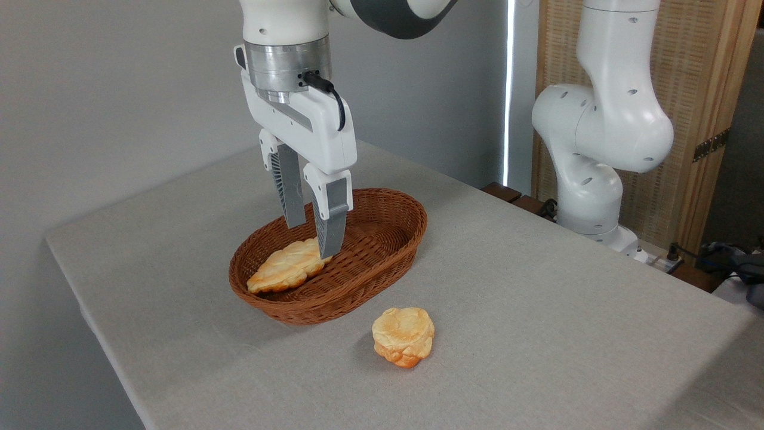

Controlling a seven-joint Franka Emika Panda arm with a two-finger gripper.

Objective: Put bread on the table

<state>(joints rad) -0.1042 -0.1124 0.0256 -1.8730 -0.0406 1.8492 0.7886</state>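
The bread (pixel 285 266), a long golden-orange croissant-like piece with pale ridges, lies inside the brown oval wicker basket (pixel 382 263), at its left end. My gripper (pixel 311 239) hangs over the basket with its two grey fingers pointing down, well above the bread's right end. The fingers stand apart with a wide gap and nothing between them. The front finger (pixel 330 230) covers a bit of the bread's right tip. The light grey table (pixel 537 286) carries the basket.
A small round lumpy bun (pixel 404 335) sits on the table in front of the basket. The arm's white base (pixel 597 197) stands at the table's right back edge. A wooden screen (pixel 686 89) and cables (pixel 728 257) are at the right.
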